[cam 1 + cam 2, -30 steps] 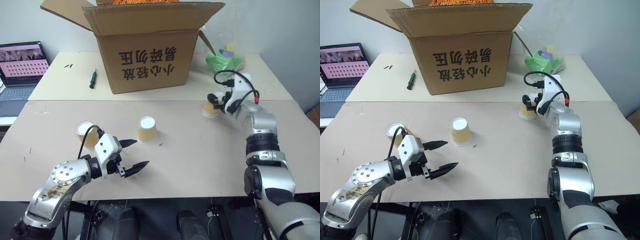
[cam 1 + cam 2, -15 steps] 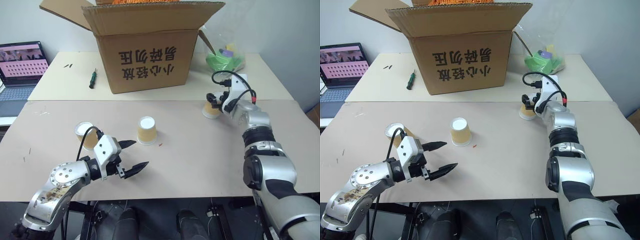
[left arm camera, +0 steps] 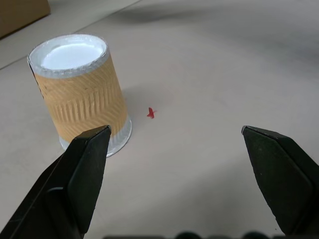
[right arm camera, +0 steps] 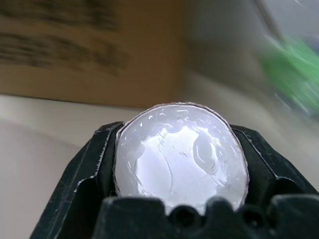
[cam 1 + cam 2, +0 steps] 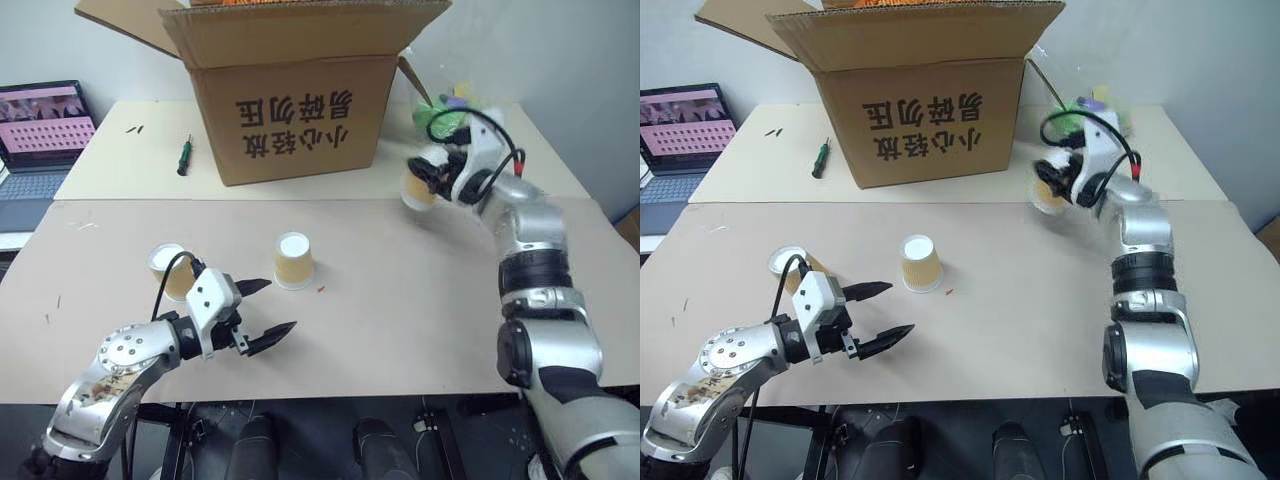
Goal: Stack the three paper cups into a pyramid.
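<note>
Right wrist view: the right gripper (image 4: 179, 164) is clamped on a paper cup (image 4: 180, 152), its two black fingers (image 4: 97, 164) pressed against the cup's sides and the white round end facing the camera. In the head views this held cup (image 5: 418, 188) is off the table (image 5: 400, 300), carried in the air just right of the cardboard box (image 5: 290, 90) and in front of a green bag (image 5: 440, 118) at the far right.

The left gripper (image 5: 268, 311) hovers low over the near left part of the table with its jaws spread wide and nothing between them. In its wrist view a second cup (image 3: 82, 92) is beyond the left finger, standing upside down, white base up, with a tiny red speck (image 3: 150, 113) on the table just beside it. In the left eye view that cup (image 5: 294, 260) sits near the table's middle, a little beyond the gripper tips.

The third cup (image 5: 168, 270) stands farther left, close behind the left gripper's wrist, well apart from the middle one.

To the left of the box lie a green-handled screwdriver (image 5: 184, 157) and, at the far left edge, a laptop (image 5: 40, 125).
</note>
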{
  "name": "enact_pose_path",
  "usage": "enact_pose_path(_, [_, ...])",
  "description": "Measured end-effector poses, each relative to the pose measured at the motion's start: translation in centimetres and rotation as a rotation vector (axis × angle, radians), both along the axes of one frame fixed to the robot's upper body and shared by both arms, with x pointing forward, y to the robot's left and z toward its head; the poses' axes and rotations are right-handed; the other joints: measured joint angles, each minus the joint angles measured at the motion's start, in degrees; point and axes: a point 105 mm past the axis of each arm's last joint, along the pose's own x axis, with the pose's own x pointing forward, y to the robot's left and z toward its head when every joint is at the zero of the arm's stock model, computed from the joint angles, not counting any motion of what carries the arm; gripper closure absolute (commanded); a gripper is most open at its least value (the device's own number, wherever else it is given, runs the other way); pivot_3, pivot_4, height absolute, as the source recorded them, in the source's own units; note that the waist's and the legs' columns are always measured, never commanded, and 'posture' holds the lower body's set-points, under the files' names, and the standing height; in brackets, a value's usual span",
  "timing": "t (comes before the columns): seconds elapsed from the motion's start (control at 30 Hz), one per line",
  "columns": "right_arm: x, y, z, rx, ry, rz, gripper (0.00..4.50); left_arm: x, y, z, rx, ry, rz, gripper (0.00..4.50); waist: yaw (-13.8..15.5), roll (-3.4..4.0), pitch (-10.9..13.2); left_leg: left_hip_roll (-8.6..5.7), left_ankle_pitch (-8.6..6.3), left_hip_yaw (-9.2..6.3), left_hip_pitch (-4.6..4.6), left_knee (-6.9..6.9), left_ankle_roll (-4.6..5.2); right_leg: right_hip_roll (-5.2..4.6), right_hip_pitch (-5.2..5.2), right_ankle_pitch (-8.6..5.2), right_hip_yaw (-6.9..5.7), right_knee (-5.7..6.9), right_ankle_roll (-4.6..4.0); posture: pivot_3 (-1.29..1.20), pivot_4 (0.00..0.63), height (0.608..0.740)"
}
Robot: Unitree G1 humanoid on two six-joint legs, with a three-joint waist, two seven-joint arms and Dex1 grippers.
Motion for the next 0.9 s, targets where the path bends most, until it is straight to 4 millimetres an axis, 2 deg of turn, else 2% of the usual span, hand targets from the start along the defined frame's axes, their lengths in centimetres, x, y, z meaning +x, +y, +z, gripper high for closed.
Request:
enact_pose_path(0.03, [-1.7,1.6,-0.1,-0.049,-0.01,0.112,1.71,0.0,0.0,0.0,-0.001,-0.002,-0.001,0.0,0.11,-0.01,-0.01,0.01,0.0,-0.04,0.0,-0.03,0.0,0.02,0.01,-0.02,-0.06,-0.02,-0.04,0.0,0.15,0.7])
enact_pose_path(0.1, [-4.3,3.9,-1.8,-0.115,0.03,0.282,1.71,0.0,0.0,0.0,-0.002,-0.002,-0.001,0.0,0.22,-0.02,-0.01,0.02,0.0,-0.06,0.0,0.03,0.0,0.0,0.04,-0.03,-0.11,-0.01,-0.06,0.0,0.15,0.7])
enact_pose_path(0.2, [-5.9,5.1,-5.8,-0.173,0.156,0.39,1.71,0.0,0.0,0.0,-0.003,0.0,-0.001,0.0,0.52,-0.03,0.01,-0.01,0.01,-0.04,-0.01,0.22,-0.03,-0.05,0.08,-0.02,-0.1,0.0,-0.07,0.0,0.15,0.7])
enact_pose_path(0.27, [-6.0,5.3,-6.8,-0.193,0.187,0.404,1.71,0.0,0.0,0.0,-0.003,0.001,-0.001,0.0,0.54,-0.04,0.01,-0.02,0.03,-0.02,-0.01,0.29,-0.05,-0.05,0.08,-0.02,-0.07,0.0,-0.06,0.0,0.15,0.7])
enact_pose_path(0.57, [-5.2,5.8,-8.1,-0.215,0.218,0.418,1.71,0.0,0.0,0.0,-0.007,0.007,0.003,0.0,0.32,-0.04,0.01,-0.01,0.04,-0.04,0.01,0.22,-0.06,-0.02,0.07,0.0,-0.06,0.01,-0.04,0.0,0.15,0.7])
enact_pose_path(0.77, [-5.9,9.7,-8.4,-0.199,0.233,0.536,1.71,-0.1,0.0,-0.1,-0.006,0.018,0.013,0.0,0.14,-0.04,0.01,0.02,0.04,-0.06,0.01,0.19,-0.06,0.02,0.05,0.01,-0.06,0.03,-0.05,0.0,0.15,0.7])
enact_pose_path(0.9, [-6.1,10.7,-8.8,-0.206,0.245,0.565,1.71,-0.3,0.0,-0.2,-0.004,0.025,0.016,0.0,0.56,-0.04,0.01,0.01,0.04,-0.06,0.01,0.2,-0.07,0.01,0.07,0.01,-0.09,0.03,-0.05,0.0,0.15,0.7])
